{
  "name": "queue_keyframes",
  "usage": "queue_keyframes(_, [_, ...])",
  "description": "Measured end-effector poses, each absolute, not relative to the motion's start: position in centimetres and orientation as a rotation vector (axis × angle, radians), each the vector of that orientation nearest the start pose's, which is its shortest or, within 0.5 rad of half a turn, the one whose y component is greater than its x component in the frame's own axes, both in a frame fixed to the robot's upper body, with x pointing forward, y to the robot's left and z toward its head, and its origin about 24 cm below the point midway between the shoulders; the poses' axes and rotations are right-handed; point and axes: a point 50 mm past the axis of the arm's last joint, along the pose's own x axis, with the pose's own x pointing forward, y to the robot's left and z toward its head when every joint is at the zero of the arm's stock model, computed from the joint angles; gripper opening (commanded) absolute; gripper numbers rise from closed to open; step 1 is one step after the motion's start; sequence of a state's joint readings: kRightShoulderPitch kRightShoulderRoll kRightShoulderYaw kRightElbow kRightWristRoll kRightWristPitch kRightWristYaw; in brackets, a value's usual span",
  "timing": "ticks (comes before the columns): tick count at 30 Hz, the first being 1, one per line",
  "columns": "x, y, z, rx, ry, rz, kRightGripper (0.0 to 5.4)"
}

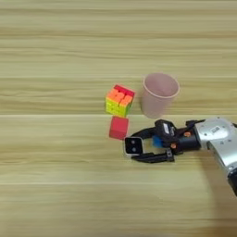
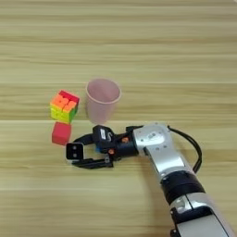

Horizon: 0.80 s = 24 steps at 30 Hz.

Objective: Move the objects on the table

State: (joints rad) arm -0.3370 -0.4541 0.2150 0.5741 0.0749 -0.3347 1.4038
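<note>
The pink cup (image 1: 159,95) stands upright on the light wood-grain bench (image 1: 55,194), its open mouth facing up, and serves here as the landmark. Just to its left sits the multicoloured puzzle cube (image 1: 120,100), apart from the cup, resting flat but turned so that one vertical edge faces the camera; its top shows orange and red squares, its sides yellow and green. Below the puzzle cube, and lower left of the cup, lies the red cube (image 1: 119,127), close to the puzzle cube, with no gap to be seen between them.

Directly below the cup, toward the near edge of the bench, the right gripper (image 1: 139,147) reaches in from the right on its silver forearm (image 2: 159,148), its long axis running nearly level across the bench and pointing left. Its two black fingers (image 1: 152,158) are spread around a blue object, one finger above it and one below; a white-rimmed block, part of the gripper itself, sits at the fingertips with its black two-dot face toward the camera, just to the lower right of the red cube. Whether the fingers actually press on the blue object cannot be told. A patch of blue (image 1: 158,141) shows between the fingers, behind the white-rimmed block and closer to the gripper's body, mostly hidden, so its shape and direction cannot be read.
</note>
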Motion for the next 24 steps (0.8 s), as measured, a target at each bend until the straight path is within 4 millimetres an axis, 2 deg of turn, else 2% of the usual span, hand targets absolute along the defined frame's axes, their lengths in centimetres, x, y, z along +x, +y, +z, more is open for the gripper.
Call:
queue_keyframes(7, [26.3, -18.1, 4.0, -0.368, 0.196, 1.513, 2.48])
queue_keyframes(11, [26.2, -19.9, 5.6, -0.357, 0.161, 1.481, 2.48])
queue_keyframes(18, [26.0, -23.2, 6.2, -0.38, 0.212, 1.392, 2.48])
queue_keyframes(24, [25.9, -26.6, 5.3, -0.38, 0.314, 1.257, 2.48])
